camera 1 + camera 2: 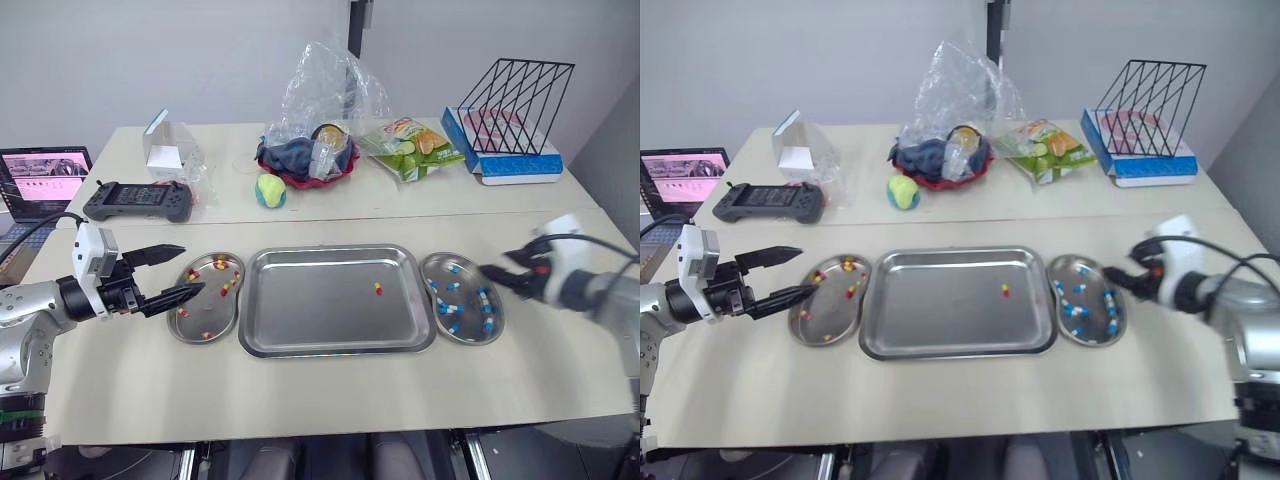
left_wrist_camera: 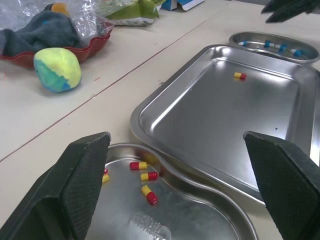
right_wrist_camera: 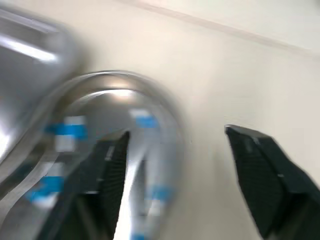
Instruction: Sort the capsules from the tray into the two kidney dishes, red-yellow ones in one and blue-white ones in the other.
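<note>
Left eye view: capsule [image 1: 378, 289] lies front-to-back in tray [image 1: 300, 305]; left fingers [image 1: 158, 254], right fingers [image 3: 260, 170] gape empty

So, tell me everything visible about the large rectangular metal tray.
The rectangular steel tray has rounded corners and a raised rim. It lies flat on the beige table, with the left kidney-shaped steel dish and the right kidney-shaped steel dish close at its short sides. Inside lies a single red-yellow capsule, right of centre; the rest is bare.

Controller [image 1: 139, 200], ball [image 1: 270, 190], snack bag [image 1: 413, 147] and wire rack [image 1: 515, 105] lie along the bench's [image 1: 300, 400] far half; a laptop [image 1: 42, 180] stands left.
</note>
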